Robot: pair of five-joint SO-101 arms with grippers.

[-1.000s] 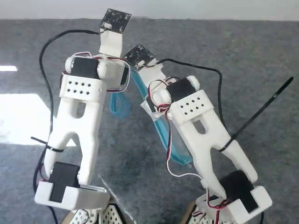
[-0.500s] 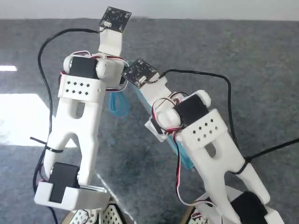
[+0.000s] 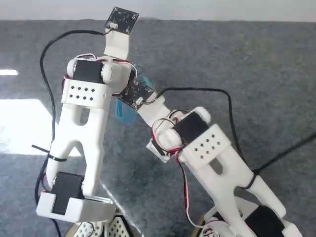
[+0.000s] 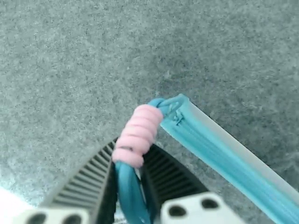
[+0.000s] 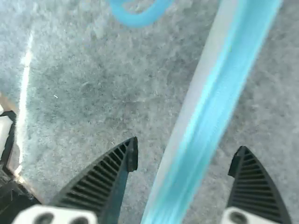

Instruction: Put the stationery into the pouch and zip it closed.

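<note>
The two white arms stand side by side at the near edge of the grey table (image 3: 256, 59). The right arm (image 3: 212, 148) leans in toward the left arm (image 3: 84, 113).

The right gripper (image 5: 187, 147) is open wide and holds nothing. The long blue edge of the pouch (image 5: 210, 93) runs right between its two dark fingers (image 5: 112, 172). There is a gap on each side, so the fingers do not touch it. A little past the pouch edge, a blue loop (image 5: 138, 11) lies on the table.

The left gripper (image 4: 128, 161) is squeezed tight on a blue strap (image 4: 124, 186). A pink coil (image 4: 138, 133) is wound around the strap, just past the fingertips. The strap joins the corner of the pouch (image 4: 219, 149), where the blue zipper edge starts. From there the pouch runs away over the table.

From high up, the blue loop (image 3: 123, 112) peeks out between the two arms. The arms cover most of the pouch there. I cannot tell if the zipper is open or closed.
</note>
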